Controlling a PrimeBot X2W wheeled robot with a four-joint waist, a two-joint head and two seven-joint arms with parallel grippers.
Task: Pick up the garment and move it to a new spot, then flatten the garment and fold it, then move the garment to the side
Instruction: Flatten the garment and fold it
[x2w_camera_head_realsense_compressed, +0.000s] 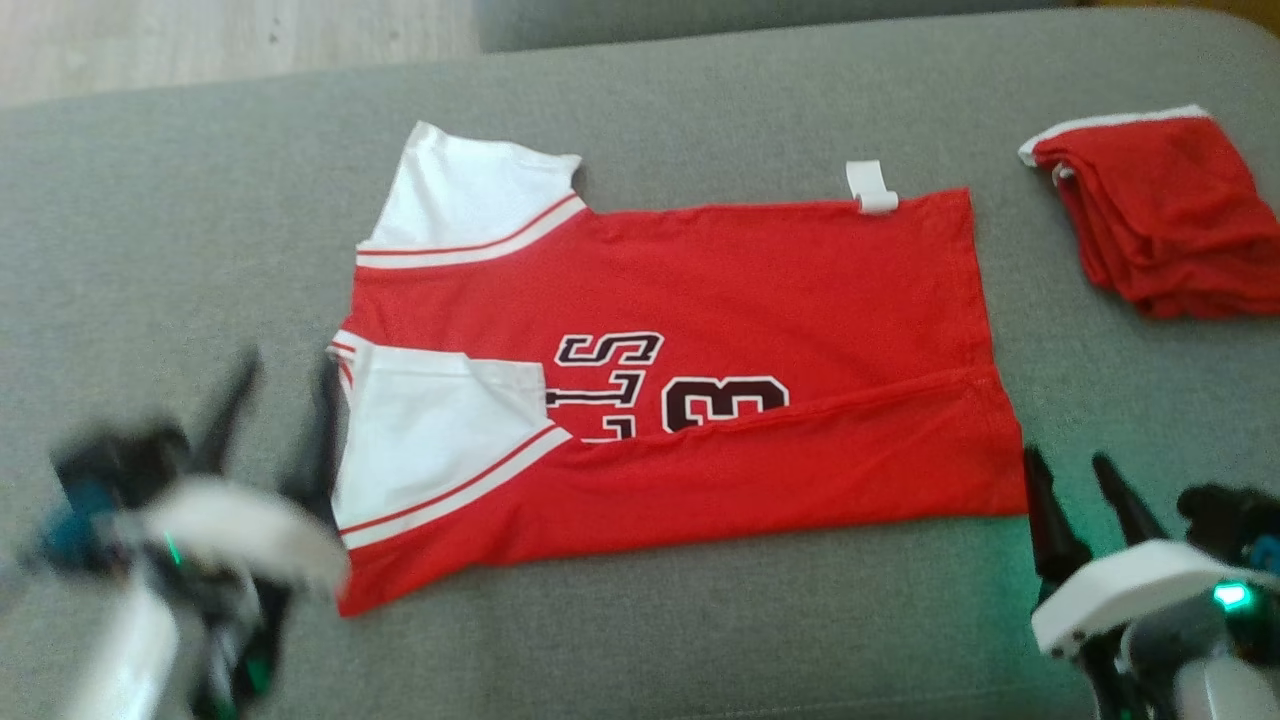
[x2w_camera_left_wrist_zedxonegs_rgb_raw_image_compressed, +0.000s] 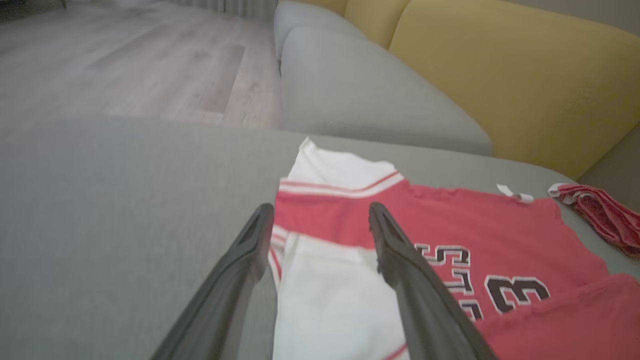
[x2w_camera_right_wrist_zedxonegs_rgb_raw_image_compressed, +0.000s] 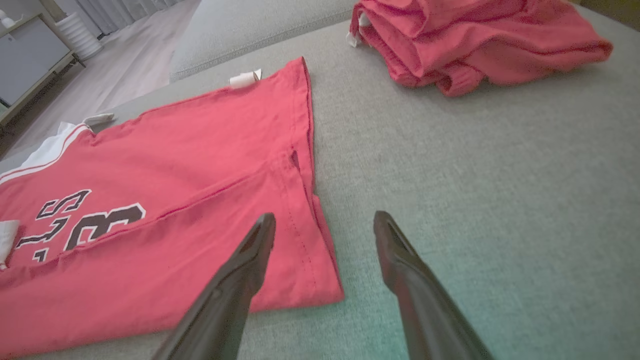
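The nearest danger is seen at the near folded strip (x2w_camera_head_realsense_compressed: 780, 470) of the red-and-white short-sleeved jersey with black lettering (x2w_camera_head_realsense_compressed: 760, 300). The jersey is spread across the middle of the grey fabric sofa cushion (x2w_camera_head_realsense_compressed: 150, 250), and its near long edge is turned up over the print. Nothing is pinning that strip. If cloth is snagged by a fingertip on the next pass, the fold could be dragged open or skewed.

The white sleeve with red piping (x2w_camera_head_realsense_compressed: 430, 440) is laid on top at the left end (a loose flap, by the look of it), and it could be flicked out of line by a careless sweep. Further back, a white label (x2w_camera_head_realsense_compressed: 870, 187) is poking from the far edge, where the cloth could bunch if it is pulled unevenly. Beyond the hem sits a folded red garment with white trim (x2w_camera_head_realsense_compressed: 1160, 220), well apart from the jersey. It could be nudged or taken by mistake when the jersey is moved aside.

The left claw (x2w_camera_left_wrist_zedxonegs_rgb_raw_image_compressed: 321, 210) is spread wide with nothing held, its fingers straddling the sleeve's edge. The right claw (x2w_camera_right_wrist_zedxonegs_rgb_raw_image_compressed: 325, 217) is likewise parted and empty, with one finger over the near hem corner and the other over bare cushion. Contact cannot be judged for either.
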